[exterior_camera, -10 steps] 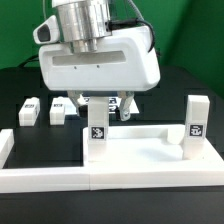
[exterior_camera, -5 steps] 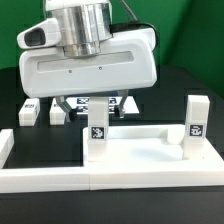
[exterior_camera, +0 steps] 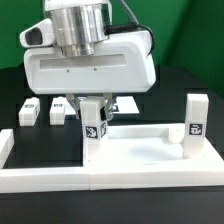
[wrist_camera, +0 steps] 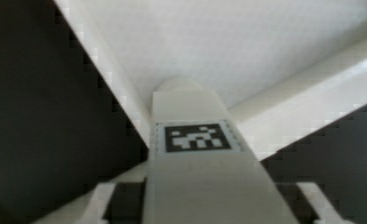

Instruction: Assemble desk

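Observation:
The white rimmed tabletop panel (exterior_camera: 140, 150) lies flat with two white tagged legs standing on it, one at the exterior view's left (exterior_camera: 94, 130) and one at the right (exterior_camera: 195, 122). My gripper (exterior_camera: 93, 108) hangs over the left leg, closed on the leg's top. In the wrist view the same leg (wrist_camera: 198, 137) runs between my fingers (wrist_camera: 118, 200), and the tabletop rim (wrist_camera: 304, 85) lies beyond it. My gripper (wrist_camera: 201, 208) holds the left leg.
Two loose white legs (exterior_camera: 28, 110) (exterior_camera: 58, 112) lie on the black table at the exterior view's left. The long white L-shaped border rails (exterior_camera: 60, 178) run along the front and left of the tabletop.
The hand has shifted toward the exterior view's left and the fingers now grip the left leg's top. The fingers stand closer together than a second ago.

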Tool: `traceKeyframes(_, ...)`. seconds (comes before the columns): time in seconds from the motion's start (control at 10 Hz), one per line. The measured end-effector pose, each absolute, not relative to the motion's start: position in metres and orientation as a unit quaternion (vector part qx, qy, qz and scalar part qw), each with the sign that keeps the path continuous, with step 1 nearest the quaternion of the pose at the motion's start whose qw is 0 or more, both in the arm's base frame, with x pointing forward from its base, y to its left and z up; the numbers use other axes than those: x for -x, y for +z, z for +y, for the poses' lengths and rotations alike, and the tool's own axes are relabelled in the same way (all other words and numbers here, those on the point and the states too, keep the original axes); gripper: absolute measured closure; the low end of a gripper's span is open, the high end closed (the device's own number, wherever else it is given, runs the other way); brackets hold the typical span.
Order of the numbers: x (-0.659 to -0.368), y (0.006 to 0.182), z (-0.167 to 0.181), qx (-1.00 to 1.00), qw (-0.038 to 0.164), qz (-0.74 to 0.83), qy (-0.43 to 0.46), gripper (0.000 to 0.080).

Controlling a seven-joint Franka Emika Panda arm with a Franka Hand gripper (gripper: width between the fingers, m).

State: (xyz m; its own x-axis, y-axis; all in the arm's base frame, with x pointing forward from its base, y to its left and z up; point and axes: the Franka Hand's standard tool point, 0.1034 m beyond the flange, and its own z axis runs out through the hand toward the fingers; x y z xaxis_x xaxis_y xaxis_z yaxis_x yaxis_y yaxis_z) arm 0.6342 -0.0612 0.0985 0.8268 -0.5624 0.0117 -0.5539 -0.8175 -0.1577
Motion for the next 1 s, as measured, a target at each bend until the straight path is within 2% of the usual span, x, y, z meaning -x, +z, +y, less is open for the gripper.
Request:
traceKeyframes(0.3,-0.638,0.098,-0.065,0.869,0.077,0.489,0.000,0.0506)
traceKeyframes(0.7,-0.641,0.097,-0.056,0.652,0.081,0.752,0.042,0.0506)
traceKeyframes(0.8,-0.643,0.097,-0.055,0.597,0.090,0.796,0.049,0.0506)
traceKeyframes(1.0,-0.643,0.098,-0.054,0.553,0.089,0.827,0.055,0.0506)
